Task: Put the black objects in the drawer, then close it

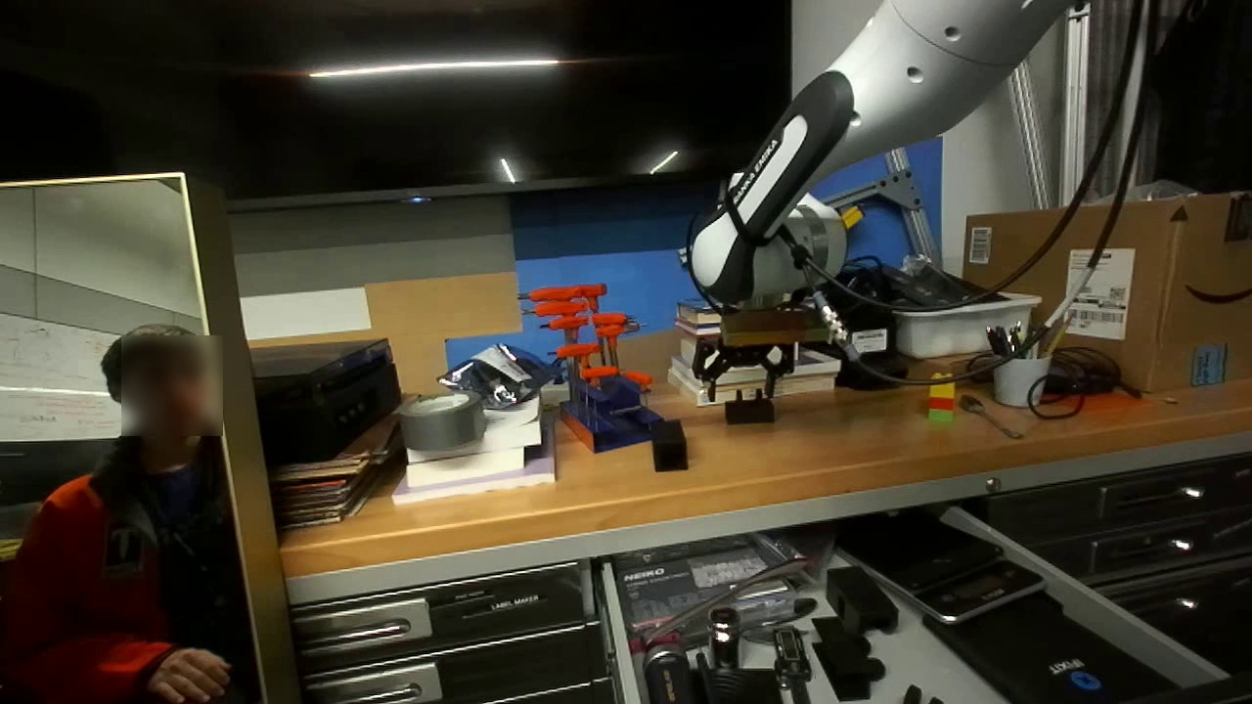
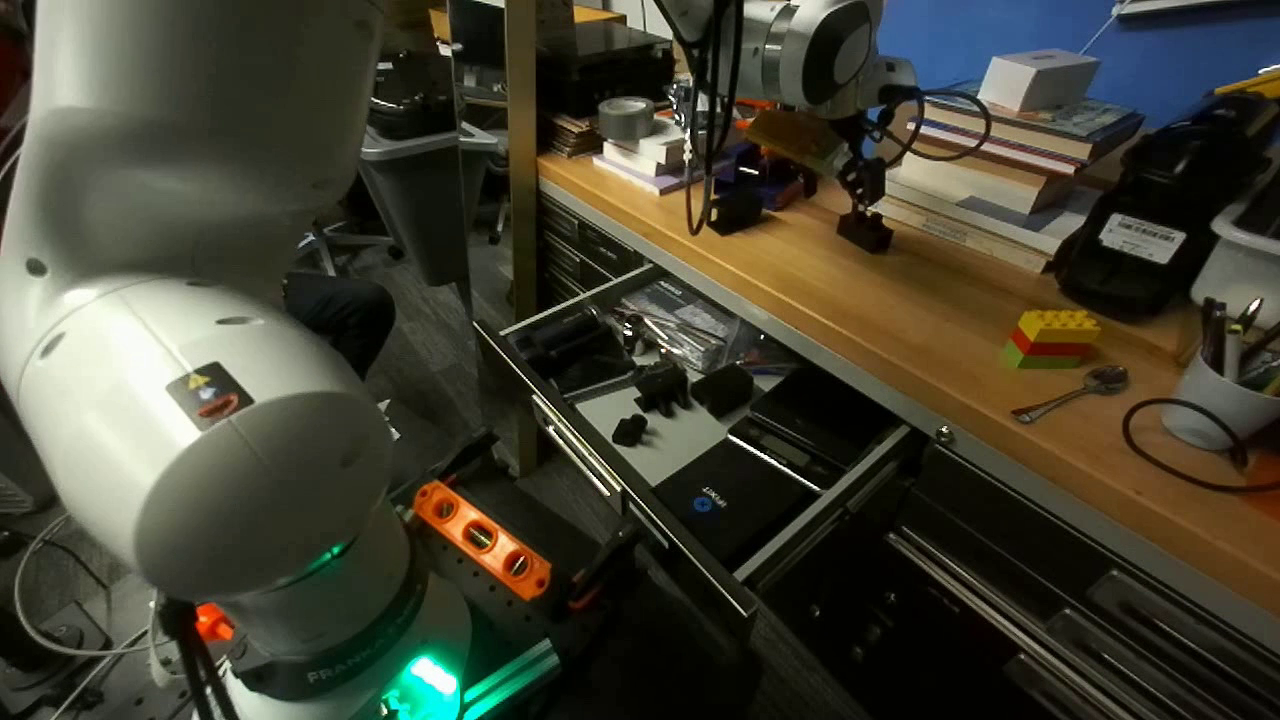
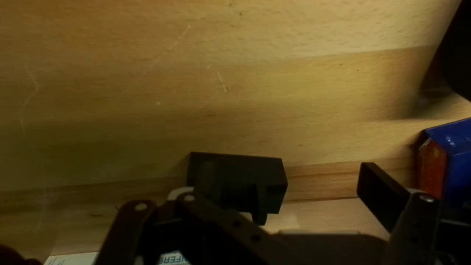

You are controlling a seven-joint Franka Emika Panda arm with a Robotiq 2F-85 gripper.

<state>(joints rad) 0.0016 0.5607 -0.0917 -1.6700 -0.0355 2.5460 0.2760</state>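
- Gripper (image 1: 741, 391) fingers spread wide, holding nothing.
- Wrist view: gripper part-hides black block (image 3: 250, 171); contact unclear.
- In an exterior view: open drawer (image 1: 1095, 606), cropped, below bench (image 1: 841, 445) front edge.

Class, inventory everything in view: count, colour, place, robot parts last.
Bench blocks: two, black, on workbench
Open drawer: one, dark-fronted, under workbench top
Drawer pieces: at least three, black, in drawer
Tool rack: one, blue, red-orange tools, on workbench
Tape roll: one, grey, atop pale pile
Toy bricks: one stack, yellow-red-green, beside spoon
Spoon: one, silver, near pen cup
Pen cup: one, white, before cardboard box
Cardboard box: one, brown, on workbench
Screen: one, black, above workbench
Person, possibly reflected: one, red jacket, left of an exterior view
Remaining clutter: uncounted, mixed colours, bench and drawer
Gripper: one, black, open, by a bench block
Arm: one, white, over workbench
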